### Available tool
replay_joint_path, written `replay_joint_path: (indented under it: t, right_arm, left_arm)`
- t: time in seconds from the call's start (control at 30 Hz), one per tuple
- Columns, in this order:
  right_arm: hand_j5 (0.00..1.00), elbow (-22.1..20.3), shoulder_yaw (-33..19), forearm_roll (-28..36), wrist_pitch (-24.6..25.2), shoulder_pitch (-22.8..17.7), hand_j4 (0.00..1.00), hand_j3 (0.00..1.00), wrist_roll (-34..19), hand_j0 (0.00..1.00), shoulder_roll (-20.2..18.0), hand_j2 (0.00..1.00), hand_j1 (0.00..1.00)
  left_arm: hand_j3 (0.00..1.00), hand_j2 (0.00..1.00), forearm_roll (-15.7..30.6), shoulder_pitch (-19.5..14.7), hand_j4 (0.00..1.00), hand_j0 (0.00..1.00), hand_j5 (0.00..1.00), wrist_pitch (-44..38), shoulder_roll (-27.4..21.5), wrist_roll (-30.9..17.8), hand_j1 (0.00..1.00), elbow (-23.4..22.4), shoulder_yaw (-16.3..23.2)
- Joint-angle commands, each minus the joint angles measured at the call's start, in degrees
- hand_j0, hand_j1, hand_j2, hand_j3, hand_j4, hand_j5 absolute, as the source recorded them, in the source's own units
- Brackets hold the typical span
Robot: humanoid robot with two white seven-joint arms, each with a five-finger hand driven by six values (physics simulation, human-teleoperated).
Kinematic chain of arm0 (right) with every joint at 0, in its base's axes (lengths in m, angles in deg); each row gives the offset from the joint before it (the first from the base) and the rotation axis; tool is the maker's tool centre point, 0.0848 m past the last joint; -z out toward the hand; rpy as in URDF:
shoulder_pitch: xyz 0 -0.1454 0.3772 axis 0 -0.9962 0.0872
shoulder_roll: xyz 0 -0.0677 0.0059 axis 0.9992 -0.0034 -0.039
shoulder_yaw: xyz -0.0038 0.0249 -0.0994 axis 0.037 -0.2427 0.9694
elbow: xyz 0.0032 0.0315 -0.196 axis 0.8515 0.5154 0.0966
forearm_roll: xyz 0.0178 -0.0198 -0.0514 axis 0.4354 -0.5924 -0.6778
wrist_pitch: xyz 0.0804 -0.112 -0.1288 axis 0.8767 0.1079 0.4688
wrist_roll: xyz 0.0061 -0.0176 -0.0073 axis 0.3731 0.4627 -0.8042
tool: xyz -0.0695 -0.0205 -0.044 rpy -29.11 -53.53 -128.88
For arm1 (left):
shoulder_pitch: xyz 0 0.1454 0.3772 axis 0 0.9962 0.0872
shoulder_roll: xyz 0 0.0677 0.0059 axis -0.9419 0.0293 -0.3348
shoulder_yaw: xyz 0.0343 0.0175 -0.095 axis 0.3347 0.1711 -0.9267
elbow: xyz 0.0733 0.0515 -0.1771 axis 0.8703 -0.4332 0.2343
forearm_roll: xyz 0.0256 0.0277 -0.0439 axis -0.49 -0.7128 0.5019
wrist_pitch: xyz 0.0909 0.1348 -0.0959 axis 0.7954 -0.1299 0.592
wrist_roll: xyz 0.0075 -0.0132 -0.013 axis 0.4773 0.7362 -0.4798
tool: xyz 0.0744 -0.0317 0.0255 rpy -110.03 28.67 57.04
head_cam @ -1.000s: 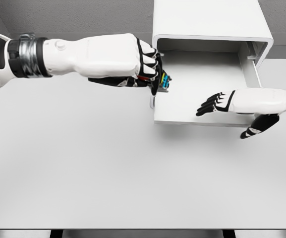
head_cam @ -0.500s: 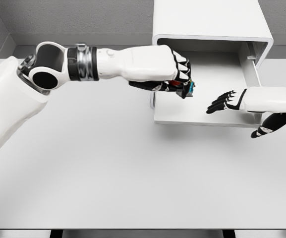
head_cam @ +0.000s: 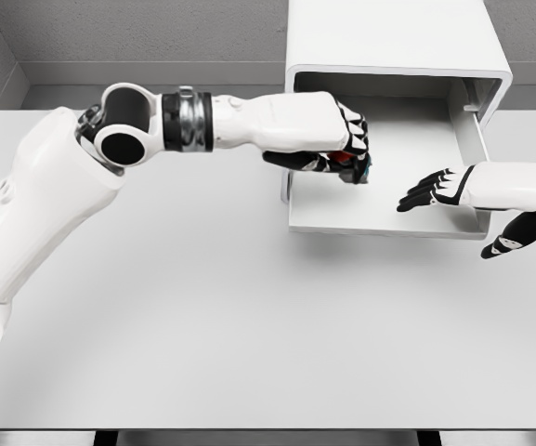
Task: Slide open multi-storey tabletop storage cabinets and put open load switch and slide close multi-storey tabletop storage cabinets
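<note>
- One load switch (head_cam: 356,168), a small dark block with red and blue-green parts, sits in my left hand (head_cam: 328,139); I see only its end poking out from under the knuckles.
- My left hand's fingers are curled tight around the load switch, holding it above the floor of the drawer (head_cam: 407,139), a little left of the drawer's middle, well in from the left wall.
- I cannot tell whether the switch touches the drawer floor.
- The drawer is pulled out toward me from the white cabinet (head_cam: 393,42), which stands at the 1 o'clock part of the table (head_cam: 202,325).
- My left arm reaches in from 9 o'clock, elbow raised, forearm running level across the table to the drawer.
- My right hand (head_cam: 439,189) comes in from 3 o'clock and hovers over the drawer's right half, at about 4 o'clock from the switch and well apart from it.
- Its fingers are spread and loose, gripping nothing; the thumb hangs outside the drawer's front edge.
</note>
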Motion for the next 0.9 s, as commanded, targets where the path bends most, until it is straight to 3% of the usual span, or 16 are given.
replay_joint_path:
  t: [0.0,0.17,0.3,0.37,0.53,0.6,0.67,0.8,0.87]
  right_arm:
    - [1.0,-0.1,0.0,0.4,0.2,0.0,1.0,1.0,0.0,1.0,0.0,1.0,1.0]
    - [1.0,-0.1,0.0,0.4,0.2,0.0,1.0,1.0,0.0,1.0,0.0,1.0,1.0]
    - [1.0,-0.1,0.0,0.4,0.2,0.0,1.0,1.0,0.0,1.0,0.0,1.0,1.0]
    - [1.0,-0.1,0.0,0.4,0.2,0.0,1.0,1.0,0.0,1.0,-0.1,1.0,1.0]
    - [1.0,-0.1,0.0,0.4,0.2,0.0,1.0,1.0,0.0,1.0,-0.2,1.0,1.0]
    - [1.0,-0.1,0.0,0.4,0.2,0.0,1.0,1.0,0.0,1.0,-0.3,1.0,1.0]
    - [1.0,-0.1,0.0,0.4,0.2,0.0,1.0,1.0,0.0,1.0,-0.8,1.0,1.0]
    - [1.0,-0.1,0.0,0.4,0.2,0.0,1.0,1.0,0.0,1.0,-0.8,1.0,1.0]
    - [1.0,-0.1,-0.1,0.4,0.2,0.1,1.0,1.0,0.0,1.0,-0.8,1.0,1.0]
  left_arm:
    - [0.43,0.43,-1.7,0.0,0.43,0.43,0.43,-0.2,1.7,0.1,0.43,-3.2,0.1]
    - [0.46,0.46,-1.7,-0.3,0.46,0.46,0.46,-0.2,2.6,0.0,0.46,-3.1,0.1]
    - [0.88,0.88,-0.9,-0.4,0.88,0.88,0.88,-0.2,3.1,0.4,0.88,-2.9,0.1]
    - [0.95,0.95,-0.7,-0.4,0.95,0.95,0.95,-0.2,3.1,0.4,0.95,-2.8,0.0]
    - [0.95,0.95,-0.5,-0.6,0.95,0.95,0.95,-0.2,3.1,0.5,0.95,-2.6,0.1]
    - [1.0,1.0,0.8,-0.9,1.0,1.0,1.0,-0.2,2.6,0.4,1.0,-2.5,0.0]
    - [1.0,1.0,3.1,-1.2,1.0,1.0,1.0,-0.2,1.1,0.4,1.0,0.1,0.1]
    - [1.0,1.0,10.2,-1.8,1.0,1.0,1.0,-0.2,-6.6,0.0,1.0,7.1,0.0]
    - [1.0,1.0,16.2,-1.4,1.0,1.0,1.0,-0.2,-14.6,0.0,1.0,14.2,0.0]
